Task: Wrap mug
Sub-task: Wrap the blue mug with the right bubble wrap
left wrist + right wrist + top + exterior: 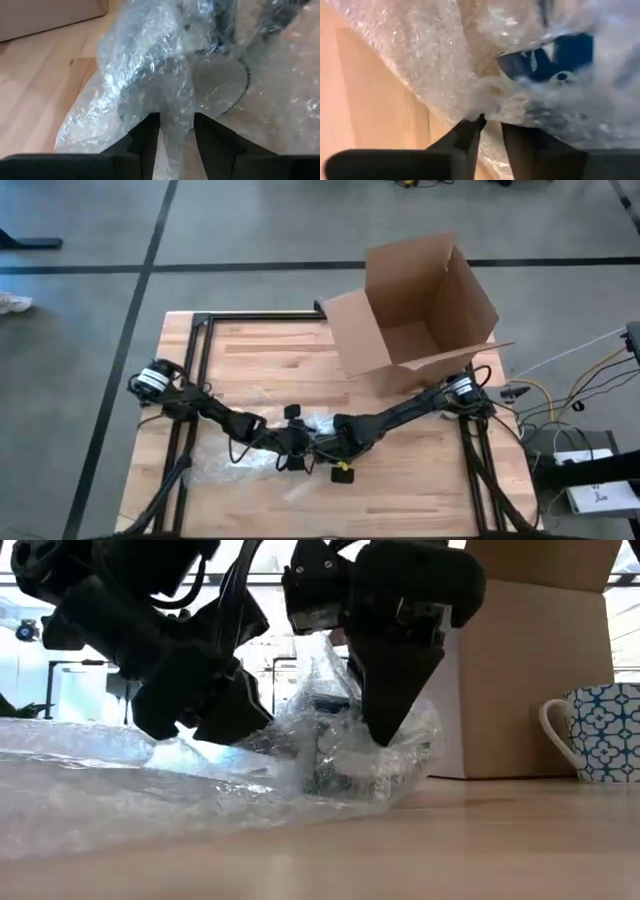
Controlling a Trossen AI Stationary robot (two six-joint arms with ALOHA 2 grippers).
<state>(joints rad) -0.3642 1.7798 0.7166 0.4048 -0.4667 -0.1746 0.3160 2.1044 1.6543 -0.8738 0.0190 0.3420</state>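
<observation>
Two claws meet over the bubble wrap point(300, 442) at the near middle of the table point(270, 355): the left claw point(176, 120) holds its fingers apart over the wrap, and the right claw point(490, 125) nips the wrap. A blue-patterned mug point(547, 62) sits bundled inside the wrap between them. Another patterned mug point(600, 732) stands beside the cardboard box point(415, 310) on the far right.
</observation>
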